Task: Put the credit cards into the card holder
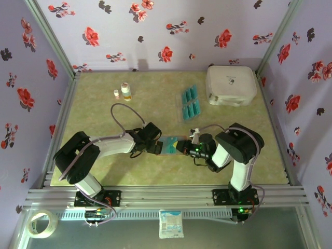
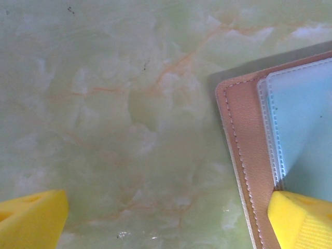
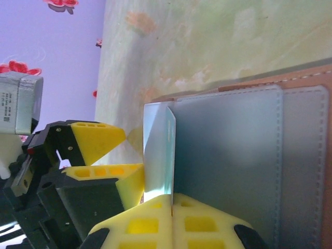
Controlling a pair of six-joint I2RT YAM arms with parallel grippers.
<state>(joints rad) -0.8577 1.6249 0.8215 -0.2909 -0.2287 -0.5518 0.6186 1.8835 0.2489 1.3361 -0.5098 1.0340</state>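
The card holder (image 1: 170, 146) lies open on the table between my two grippers, its brown leather edge (image 2: 244, 150) around a greyish-blue pocketed inside (image 3: 233, 155). My right gripper (image 3: 171, 201) is shut on one teal credit card (image 3: 160, 150), held on edge over the holder. My left gripper (image 2: 166, 223) is open; its right finger (image 2: 301, 220) rests on the holder's corner and its left finger (image 2: 31, 220) is over bare table. In the top view the left gripper (image 1: 157, 149) and right gripper (image 1: 182, 149) face each other across the holder. More credit cards (image 1: 191, 104) lie in rows farther back.
A large white rounded case (image 1: 231, 85) sits at the back right. Two small bottles (image 1: 124, 92) stand at the back left. Floral walls enclose the green marbled table (image 1: 104, 119) on three sides.
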